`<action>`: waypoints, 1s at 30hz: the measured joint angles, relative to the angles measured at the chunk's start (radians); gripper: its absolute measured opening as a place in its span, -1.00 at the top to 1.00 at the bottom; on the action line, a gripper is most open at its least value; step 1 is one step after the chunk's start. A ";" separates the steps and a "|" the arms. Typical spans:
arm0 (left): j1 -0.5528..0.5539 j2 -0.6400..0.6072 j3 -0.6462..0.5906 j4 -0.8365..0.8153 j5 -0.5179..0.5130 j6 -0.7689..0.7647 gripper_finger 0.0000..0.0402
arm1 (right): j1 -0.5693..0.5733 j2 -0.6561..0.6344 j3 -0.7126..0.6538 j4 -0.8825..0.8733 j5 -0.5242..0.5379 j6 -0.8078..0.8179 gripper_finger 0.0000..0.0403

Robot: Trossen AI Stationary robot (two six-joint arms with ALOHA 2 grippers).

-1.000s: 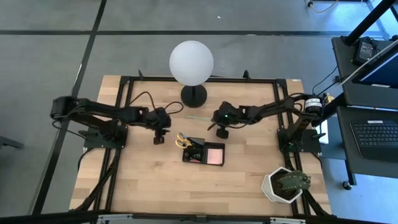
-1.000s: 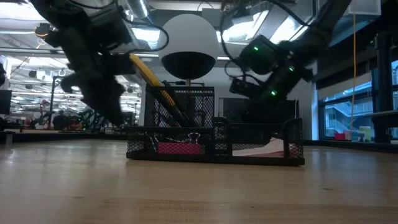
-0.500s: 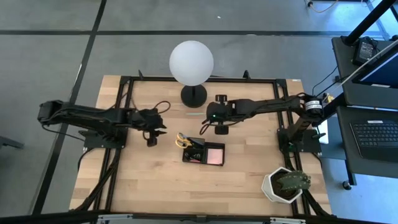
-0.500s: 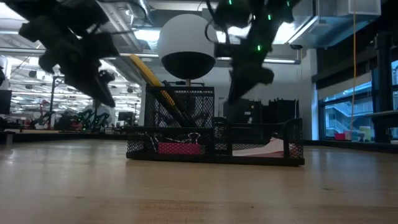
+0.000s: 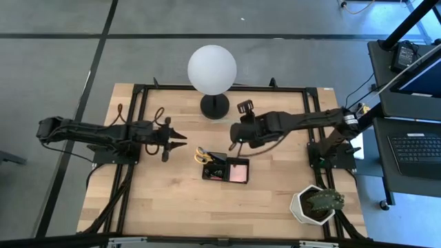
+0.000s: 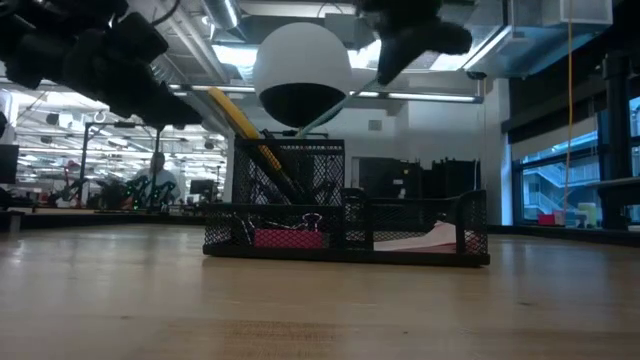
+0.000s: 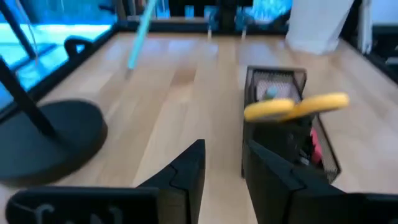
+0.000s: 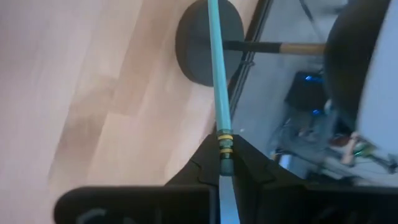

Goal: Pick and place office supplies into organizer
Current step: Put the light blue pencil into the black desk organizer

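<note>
Right gripper (image 8: 221,163) is clamped on the thin green stick (image 8: 216,68), held raised above the table just behind the organizer (image 5: 225,167), near the lamp base (image 5: 215,106). In the low view the stick (image 6: 325,112) is seen slanting down from the gripper (image 6: 385,72), well above the mesh tray (image 6: 345,225); it is not yet over a compartment.

Left gripper (image 5: 180,137) is held beside the organizer on its scissor side, jaws parted in the left wrist view (image 7: 222,163), nothing grasped.

Done so far, as judged from how things lie: yellow-handled scissors (image 5: 202,155) are stood in the tall cup section, handles (image 7: 295,106) sticking out above the mesh; a pink item (image 6: 285,237), probably the sticky-note pad, is seen low in one compartment, and a pale pink sheet (image 5: 238,171) is lying in the other. Smaller dark pieces in the tray cannot be told apart.

Left to do: the stick is to be carried over and dropped in. No other loose supplies are seen on the wooden table (image 5: 172,200), so the task is judged nearly finished.
</note>
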 joint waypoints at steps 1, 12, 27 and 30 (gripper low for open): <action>0.000 -0.001 -0.009 0.032 0.008 0.003 0.49 | 0.014 0.000 0.015 -0.024 0.009 -0.023 0.91; 0.000 -0.008 -0.070 0.239 0.121 0.036 0.49 | 0.196 0.001 0.037 -0.056 0.198 -0.368 0.91; 0.016 -0.295 -0.070 -0.021 0.035 0.037 0.49 | 0.364 0.003 0.031 -0.058 0.295 -0.393 0.91; 0.016 -0.339 -0.070 -0.066 0.000 0.035 0.49 | 0.386 0.003 0.031 -0.060 0.295 -0.393 0.91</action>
